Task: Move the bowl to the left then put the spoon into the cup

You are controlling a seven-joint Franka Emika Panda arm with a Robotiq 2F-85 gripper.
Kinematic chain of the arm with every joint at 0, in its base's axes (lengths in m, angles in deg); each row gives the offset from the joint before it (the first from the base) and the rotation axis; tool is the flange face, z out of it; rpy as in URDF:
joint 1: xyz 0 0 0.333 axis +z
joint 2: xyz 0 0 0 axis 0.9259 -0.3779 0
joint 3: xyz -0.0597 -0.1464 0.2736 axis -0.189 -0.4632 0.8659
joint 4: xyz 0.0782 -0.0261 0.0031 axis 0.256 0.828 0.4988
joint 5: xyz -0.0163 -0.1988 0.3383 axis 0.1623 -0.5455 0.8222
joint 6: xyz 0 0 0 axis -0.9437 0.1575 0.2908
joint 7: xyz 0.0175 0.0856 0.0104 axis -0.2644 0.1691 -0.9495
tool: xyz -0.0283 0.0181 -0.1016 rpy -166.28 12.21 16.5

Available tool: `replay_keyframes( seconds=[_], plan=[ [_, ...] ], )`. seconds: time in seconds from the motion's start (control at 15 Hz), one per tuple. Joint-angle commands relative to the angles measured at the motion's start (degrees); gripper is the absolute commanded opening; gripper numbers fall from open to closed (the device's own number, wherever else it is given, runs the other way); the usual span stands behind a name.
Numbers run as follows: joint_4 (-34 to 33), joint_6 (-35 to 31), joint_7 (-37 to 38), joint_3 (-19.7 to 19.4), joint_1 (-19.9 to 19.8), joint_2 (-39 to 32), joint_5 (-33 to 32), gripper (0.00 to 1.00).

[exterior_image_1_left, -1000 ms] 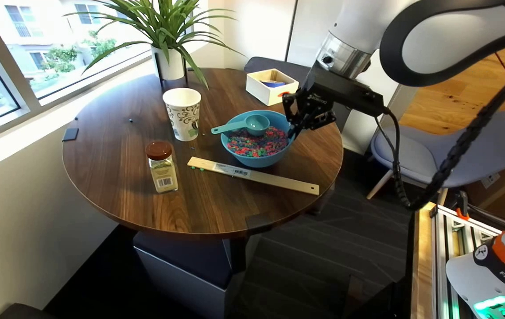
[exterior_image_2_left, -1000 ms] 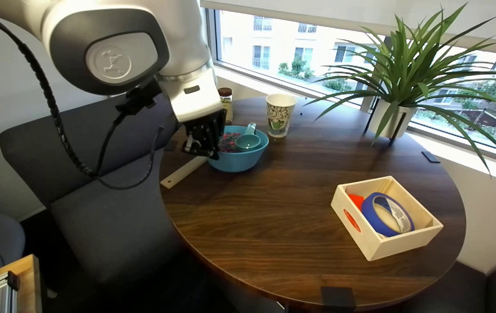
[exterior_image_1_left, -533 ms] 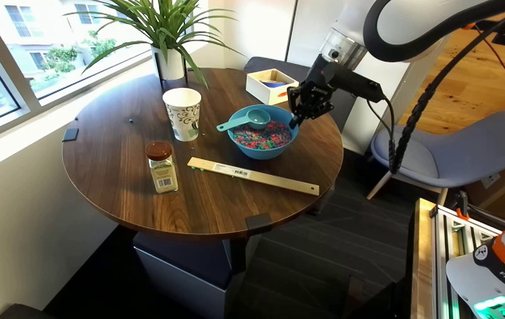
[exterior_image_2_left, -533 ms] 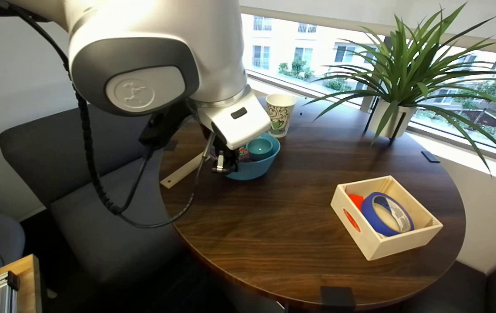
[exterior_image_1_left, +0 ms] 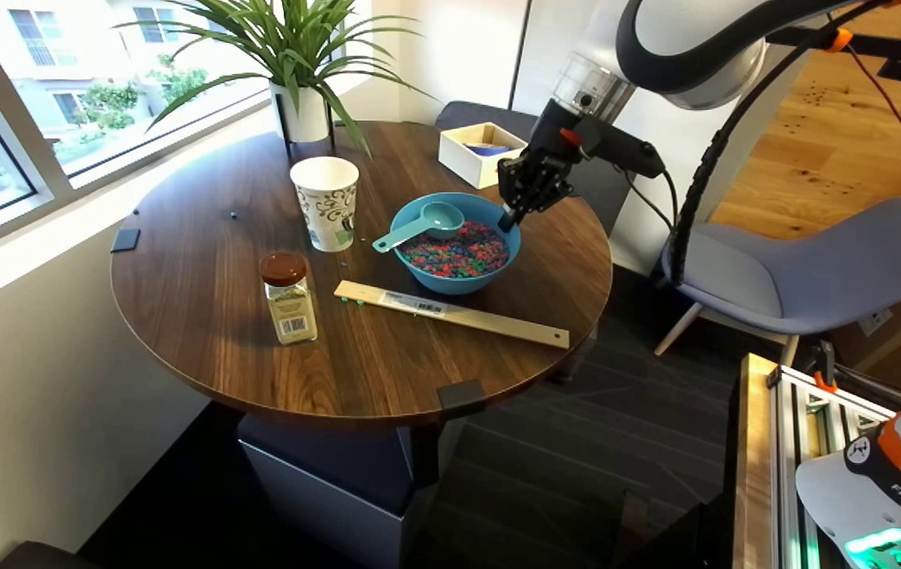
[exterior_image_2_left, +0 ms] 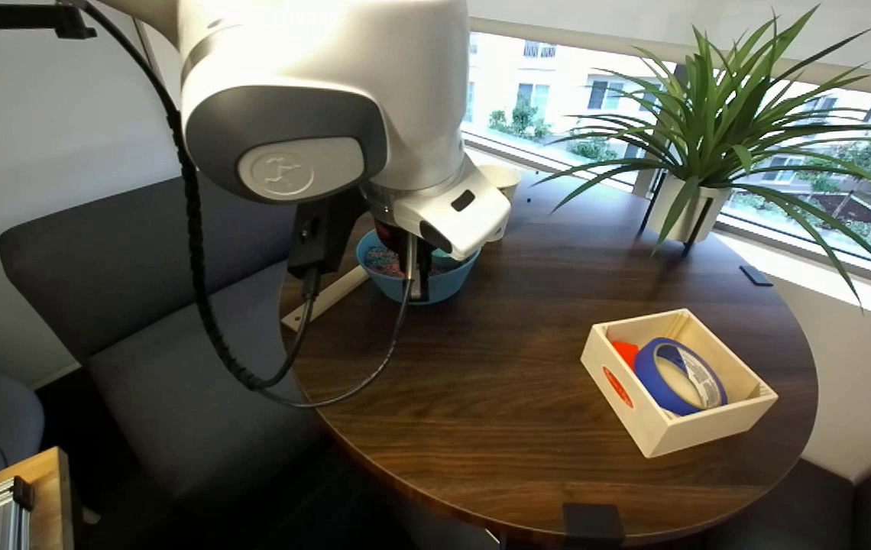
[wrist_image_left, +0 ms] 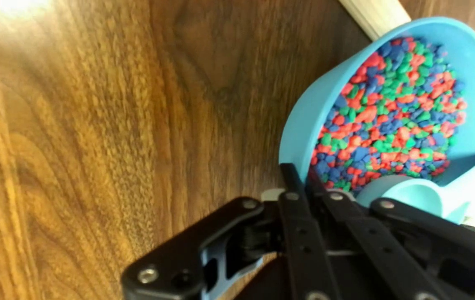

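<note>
The blue bowl (exterior_image_1_left: 450, 284) holds red, green and blue bits and sits over the table, also seen in the wrist view (wrist_image_left: 304, 121). My gripper (wrist_image_left: 303, 177) is shut on its rim, one finger outside and one inside; in an exterior view it reaches the bowl's far right rim (exterior_image_1_left: 507, 221). The teal spoon (exterior_image_1_left: 442, 217), a scoop, lies in the bowl, its handle resting over the rim toward the cup. The cream-white cup (exterior_image_1_left: 328, 209) stands upright beyond the handle. In an exterior view the arm hides much of the cup (exterior_image_2_left: 503, 179) and bowl (exterior_image_2_left: 443, 284). I cannot tell whether the bowl touches the table.
A flat wooden stick (exterior_image_1_left: 482, 318) lies before the bowl. A jar with a brown lid (exterior_image_1_left: 288, 304) stands near the cup. A square wooden box (exterior_image_2_left: 672, 431) holds blue tape (exterior_image_2_left: 661, 386). A potted plant (exterior_image_1_left: 302, 114) stands by the window. The round table's edge (exterior_image_1_left: 387, 415) curves in front.
The gripper and bowl have shifted together, first toward the wooden box, then back toward the cup. The spoon's handle has swung a little with the bowl. The arm has shifted a little.
</note>
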Motion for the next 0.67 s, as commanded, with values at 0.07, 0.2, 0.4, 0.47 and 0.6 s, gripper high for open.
replay_keyframes(
  seconds=[0.07,0.2,0.4,0.47,0.6],
  plan=[
    [-5.3,2.5,-2.2,0.3,-0.3,-3.3,2.3,0.01],
    [-7.1,3.9,-2.1,0.2,-0.6,-4.6,1.8,0.01],
    [-8.3,3.5,2.5,-0.1,-0.9,-4.4,-1.6,0.36],
    [-8.4,2.8,4.5,-0.2,-0.9,-3.8,-3.0,0.45],
    [-8.5,2.0,8.0,-0.1,-0.7,-1.7,-6.7,0.6]
  ],
)
